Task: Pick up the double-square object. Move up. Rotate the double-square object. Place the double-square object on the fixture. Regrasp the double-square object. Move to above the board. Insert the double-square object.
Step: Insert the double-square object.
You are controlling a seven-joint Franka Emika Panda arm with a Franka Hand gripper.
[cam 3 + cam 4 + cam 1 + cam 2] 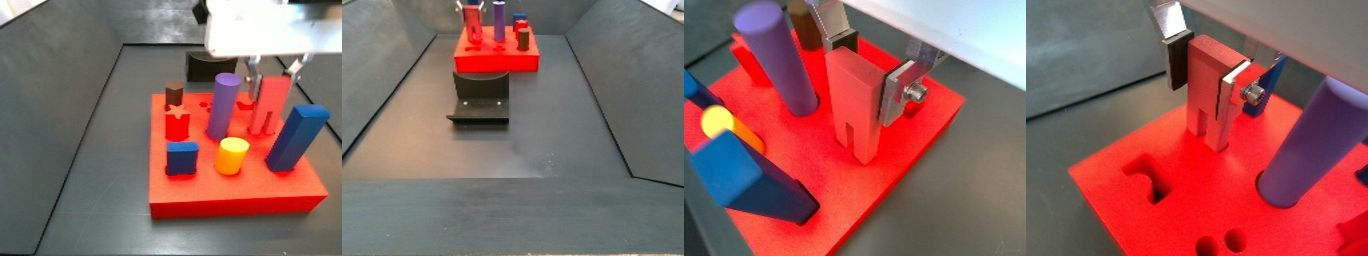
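The double-square object (855, 110) is a slim red bar standing upright, with its slotted lower end in the board (885, 195), a thick red slab. My gripper (869, 72) is shut on the bar's upper part, one silver finger (898, 90) flat against each side. In the wrist view from the opposite side the gripper (1205, 80) clamps the bar (1207, 105) above the board (1106, 200). Both side views show the gripper (273, 75) over the bar (271, 105) (472, 25). The dark fixture (480, 100) stands apart, in front of the board (496, 62).
A purple cylinder (225, 105) stands right beside the bar, with a tall blue block (297, 135) on its other side. A yellow peg (233, 155), a small blue peg (182, 158), a red star peg (177, 122) and a brown peg (175, 95) fill the board. Dark walls enclose the floor.
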